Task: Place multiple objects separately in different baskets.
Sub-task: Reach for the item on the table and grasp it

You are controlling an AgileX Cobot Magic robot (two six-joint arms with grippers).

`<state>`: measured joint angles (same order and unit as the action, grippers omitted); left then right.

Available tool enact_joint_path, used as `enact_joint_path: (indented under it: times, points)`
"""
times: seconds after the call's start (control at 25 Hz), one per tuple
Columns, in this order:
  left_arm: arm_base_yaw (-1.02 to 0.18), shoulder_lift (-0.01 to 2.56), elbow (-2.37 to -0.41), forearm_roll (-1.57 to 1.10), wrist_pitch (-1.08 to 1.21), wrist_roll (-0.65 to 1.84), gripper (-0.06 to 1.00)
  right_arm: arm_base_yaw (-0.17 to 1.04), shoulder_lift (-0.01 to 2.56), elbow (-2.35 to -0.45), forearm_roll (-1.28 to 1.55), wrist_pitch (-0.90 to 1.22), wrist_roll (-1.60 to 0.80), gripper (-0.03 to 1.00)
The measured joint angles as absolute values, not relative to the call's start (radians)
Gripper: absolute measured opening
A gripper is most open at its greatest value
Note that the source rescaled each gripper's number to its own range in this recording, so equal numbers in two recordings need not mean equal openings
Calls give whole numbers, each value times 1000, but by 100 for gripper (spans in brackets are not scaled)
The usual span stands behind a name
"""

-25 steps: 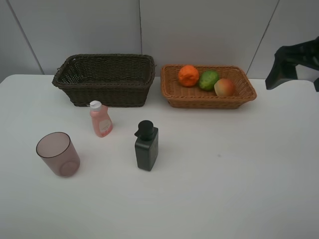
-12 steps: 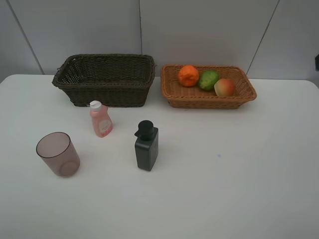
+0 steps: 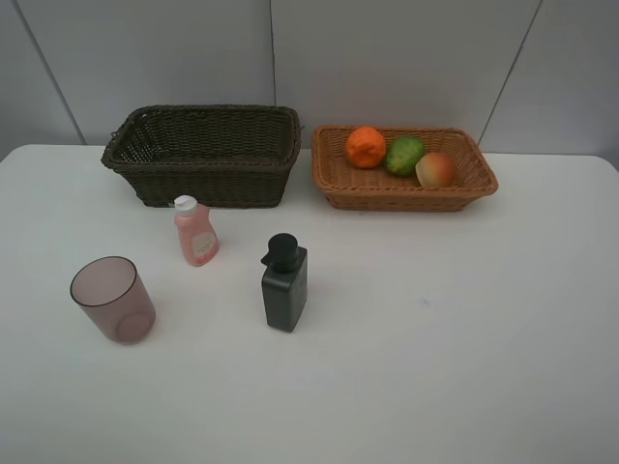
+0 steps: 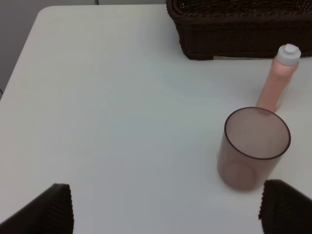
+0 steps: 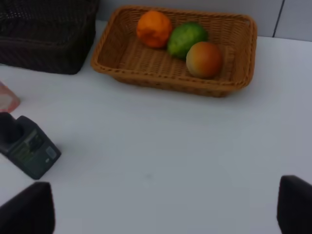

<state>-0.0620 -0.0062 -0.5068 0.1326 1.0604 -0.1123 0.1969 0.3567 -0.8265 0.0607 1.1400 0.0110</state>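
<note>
Retreating off-cam, R claw [image 5: 162, 208] jaws apart

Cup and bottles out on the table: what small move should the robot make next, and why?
Probably ease the open left gripper toward the cup. It stands upright just ahead of that gripper, while the fruits already lie in the tan basket and the dark basket stands beyond the cup.

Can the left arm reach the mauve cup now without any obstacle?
Probably yes: the cup stands upright ahead of the open jaws, with only bare table between; the pink bottle is behind it.
</note>
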Motion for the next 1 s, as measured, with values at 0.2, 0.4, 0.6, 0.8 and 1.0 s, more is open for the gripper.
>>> enact_joint_path:
  times: [0.2, 0.4, 0.6, 0.8, 1.0]
  points:
    - [-62, -6, -507, 133, 1060, -112, 98, 197, 178, -712, 84, 1140, 11, 100]
    - [-62, -6, -507, 133, 1060, -112, 98, 197, 16, -613, 70, 1128, -34, 100]
    - [-62, -6, -507, 133, 1060, -112, 98, 197, -3, -554, 70, 1101, -88, 100]
    - [-62, -6, -507, 133, 1060, -112, 98, 191, -3, -530, 69, 1076, -90, 100]
    - [-62, -6, -507, 133, 1060, -112, 98, 79, -3, -530, 37, 1069, -58, 100]
